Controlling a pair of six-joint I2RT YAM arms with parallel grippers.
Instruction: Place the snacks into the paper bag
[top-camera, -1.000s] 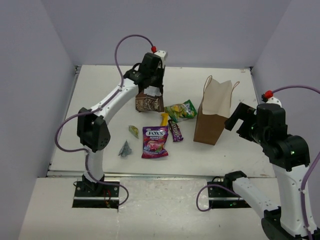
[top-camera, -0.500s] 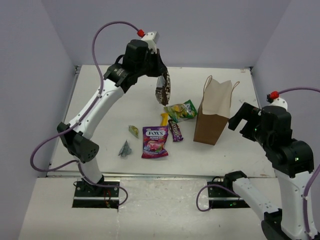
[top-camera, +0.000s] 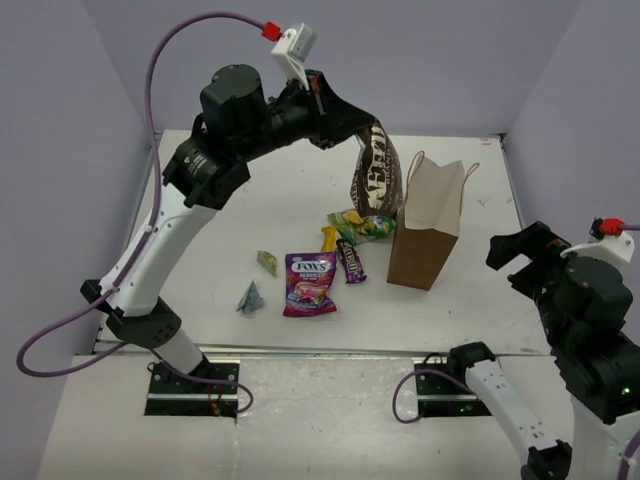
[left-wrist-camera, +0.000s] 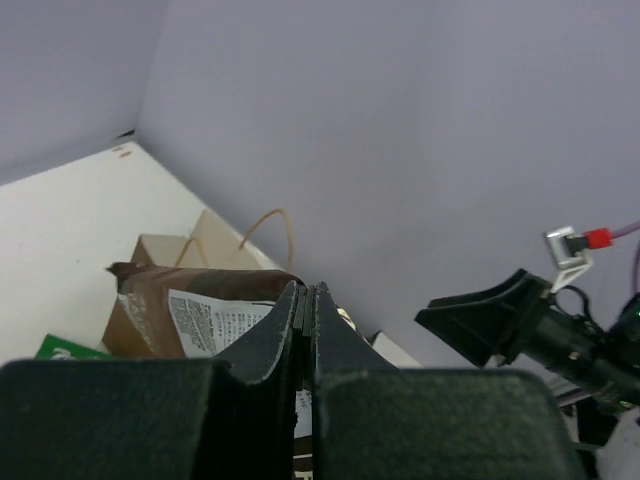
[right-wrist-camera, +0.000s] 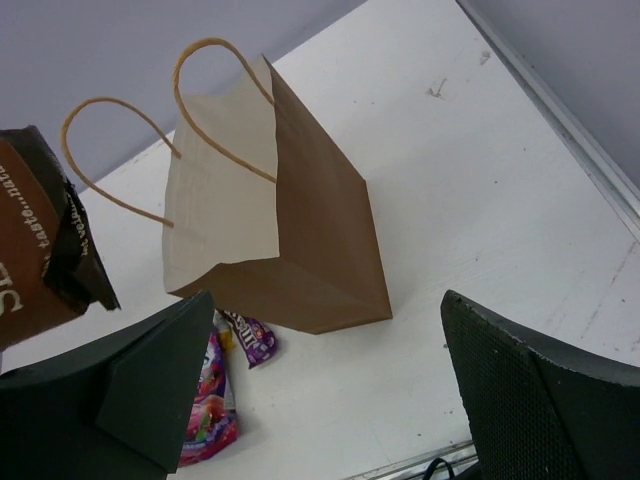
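top external: long brown wrapper (top-camera: 377, 172) below left claw (top-camera: 363, 126), in its tight grip, beside paper bag (top-camera: 425, 245)

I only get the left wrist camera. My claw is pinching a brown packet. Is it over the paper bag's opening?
Observer: Not quite. From above, the brown packet hangs from the left gripper beside the paper bag, at its left edge.
Operator: How many other snacks are there?
Observer: Six, lying loose: purple pouch, green bag, yellow bar, dark bar, tiny green wrapper and grey wrapper.
Operator: Is the right gripper busy?
Observer: No. It is wide open, holding nothing, and pointed at the paper bag.
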